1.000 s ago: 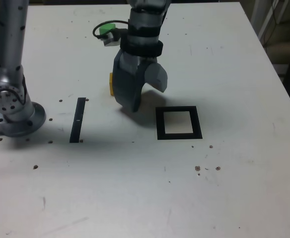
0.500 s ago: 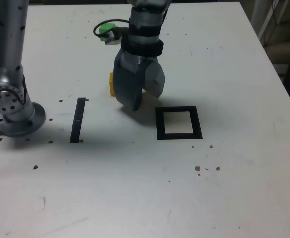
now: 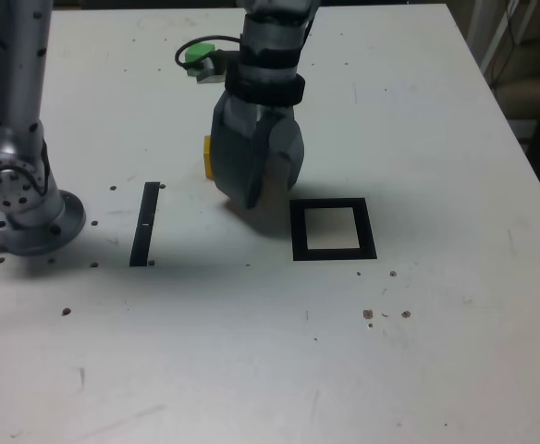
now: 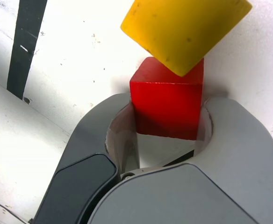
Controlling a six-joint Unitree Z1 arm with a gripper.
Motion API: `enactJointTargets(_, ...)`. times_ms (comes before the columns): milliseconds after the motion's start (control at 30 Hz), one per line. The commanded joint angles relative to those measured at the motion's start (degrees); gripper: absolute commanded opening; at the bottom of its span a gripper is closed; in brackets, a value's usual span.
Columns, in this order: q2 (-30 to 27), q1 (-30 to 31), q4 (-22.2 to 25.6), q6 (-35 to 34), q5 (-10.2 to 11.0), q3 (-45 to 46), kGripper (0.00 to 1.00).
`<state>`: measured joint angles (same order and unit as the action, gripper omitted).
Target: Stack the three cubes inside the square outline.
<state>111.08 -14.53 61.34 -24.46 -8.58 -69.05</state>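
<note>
Since a second ago the jaws have swung together while the arm itself has kept its place; now the end effector (image 3: 251,190) stands low on the table (image 3: 436,351), near the middle, and the wrist view shows its two fingers pressed against opposite faces of the red cube (image 4: 168,100). So it is clamped narrow on that cube, which appears to rest on the table surface with no sign of a lift.

By my judgement the step in hand is the first pick: the grip is made, the carry is not. Next, the cube has to rise straight up, clear of the yellow cube (image 4: 185,28), which lies just beside it and may touch a corner, then travel toward the exterior view's right and come down flat inside the outline (image 3: 333,228).

Going left to right in the exterior view: the arm's base (image 3: 25,217) sits near the table's left edge; one thin black strip (image 3: 144,223) lies beside it; one yellow cube shows as a sliver at the end effector's left flank; the red cube is hidden behind the fingers there; one square outline lies just right of them, with nothing in it.

Cubes counted: one red, one yellow. A green shape (image 3: 199,54) beside the arm toward the far edge is the third.
</note>
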Motion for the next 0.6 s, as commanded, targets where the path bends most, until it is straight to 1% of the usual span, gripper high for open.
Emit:
enactJointTargets(0, -0.12, 0.75, 0.11, 0.12, 0.28, -0.05, 0.35)
enactJointTargets(200, -0.49, 3.86, 0.8, 0.13, 1.27, -1.14, 0.35)
enactJointTargets(267, -0.54, 5.41, 1.39, 0.31, 2.09, -1.95, 0.35)
enactJointTargets(433, -0.34, 9.96, 3.66, 2.29, 4.93, -5.49, 0.35)
enactJointTargets(567, 0.07, 13.1, 7.04, 4.84, 5.92, -9.54, 0.35)
